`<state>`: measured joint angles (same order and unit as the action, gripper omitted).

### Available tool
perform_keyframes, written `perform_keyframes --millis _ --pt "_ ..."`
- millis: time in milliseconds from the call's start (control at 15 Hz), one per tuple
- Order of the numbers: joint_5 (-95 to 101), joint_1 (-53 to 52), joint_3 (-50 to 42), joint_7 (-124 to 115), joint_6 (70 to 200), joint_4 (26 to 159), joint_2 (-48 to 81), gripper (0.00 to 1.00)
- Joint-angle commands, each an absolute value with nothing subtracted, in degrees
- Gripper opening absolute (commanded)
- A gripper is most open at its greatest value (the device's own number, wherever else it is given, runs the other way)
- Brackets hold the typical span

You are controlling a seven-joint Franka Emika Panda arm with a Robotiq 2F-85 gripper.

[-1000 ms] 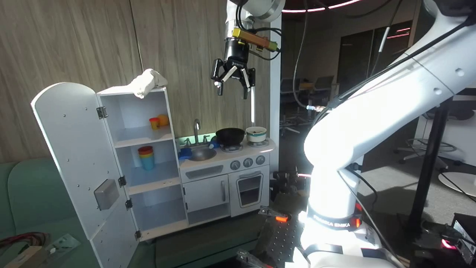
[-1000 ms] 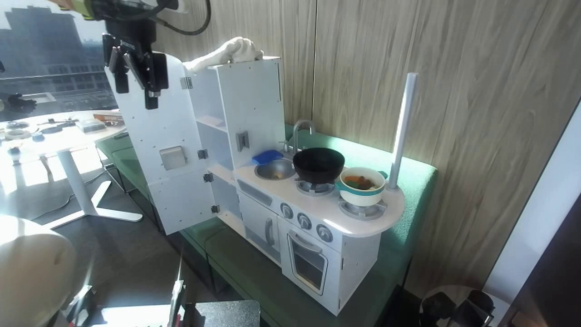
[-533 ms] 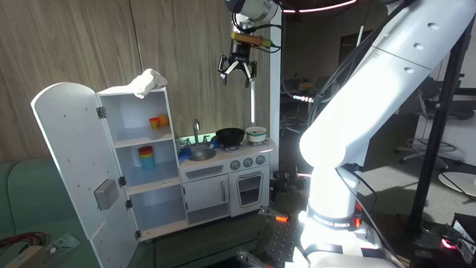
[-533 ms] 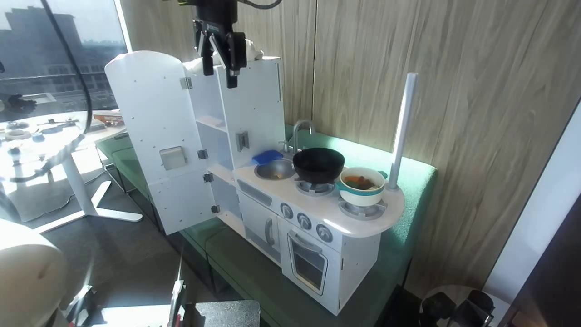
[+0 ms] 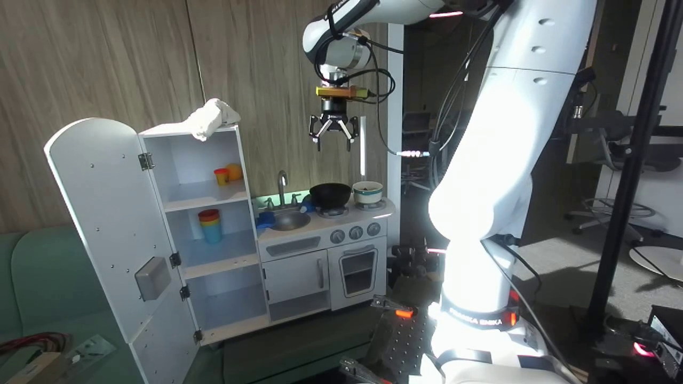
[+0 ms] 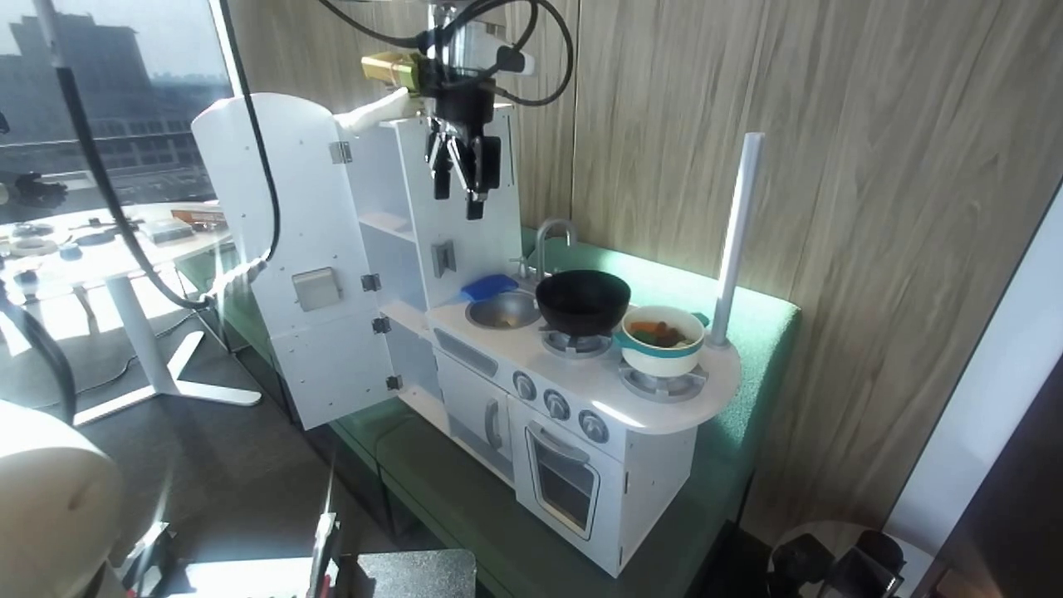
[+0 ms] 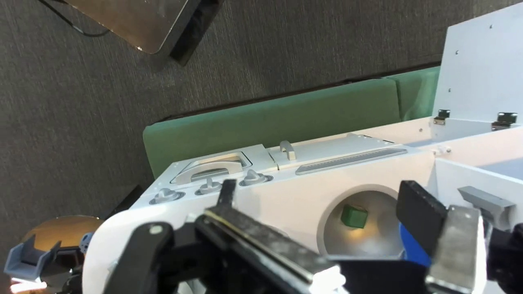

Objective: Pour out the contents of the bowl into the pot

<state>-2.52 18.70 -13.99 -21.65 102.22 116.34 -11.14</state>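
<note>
Black two-fingered tool (image 5: 334,145): fingers (image 6: 475,208) apart, hanging upright, lower in both exterior views than half a second ago. In an exterior view it has crossed from the open white door (image 6: 311,208) to the side of the tall white cabinet (image 6: 477,249).
White robot arm (image 5: 507,133): its thick middle segment stands steeper than a second ago.
Round black pot (image 6: 583,301): below the tool, well apart from its fingertips, level on a gray burner (image 6: 576,347); same spot as before.
Cream-white round bowl with teal band (image 6: 662,355): below the tool, just beside the pot on the side away from the cabinet, on the next burner (image 6: 663,388); touching the pot or not, cannot tell. Orange, brown and green pieces (image 6: 660,334) lie inside. Also unmoved.
Round metal sink (image 7: 382,216): in the wrist view, below the gap between the tool's fingers, with a small green block (image 7: 354,217) inside.
Blue object (image 6: 488,287): at the sink's cabinet side, partly behind a finger in the wrist view.
White toy kitchen countertop (image 6: 721,384): under the tool; its rounded end lies past the bowl, its front edge runs above three gray knobs (image 6: 557,404).
White upright post (image 6: 736,241): rises at the rounded end, its foot beyond the bowl from the tool.
Open room: air lies between the fingertips and the pot's rim, and between the tool and the cabinet's upright edge (image 5: 247,181); the gap toward the post cannot be judged.
</note>
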Motion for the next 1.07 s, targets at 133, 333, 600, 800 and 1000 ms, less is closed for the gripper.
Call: perform_keyframes --millis 133,333,600,800,1000 --pt "-4.55 20.79 -18.38 -22.49 106.28 120.51 -8.46 1.0" --pt "-6.32 21.77 -20.25 -21.61 108.11 121.73 -8.03 1.0" --pt "-5.57 21.65 -20.21 -20.99 106.89 121.65 -7.64 1.0" --pt "-5.74 21.51 -20.04 -20.99 106.91 121.65 -7.67 1.0" --pt "-8.62 22.23 -20.64 -28.66 115.04 117.89 -3.01 1.0"
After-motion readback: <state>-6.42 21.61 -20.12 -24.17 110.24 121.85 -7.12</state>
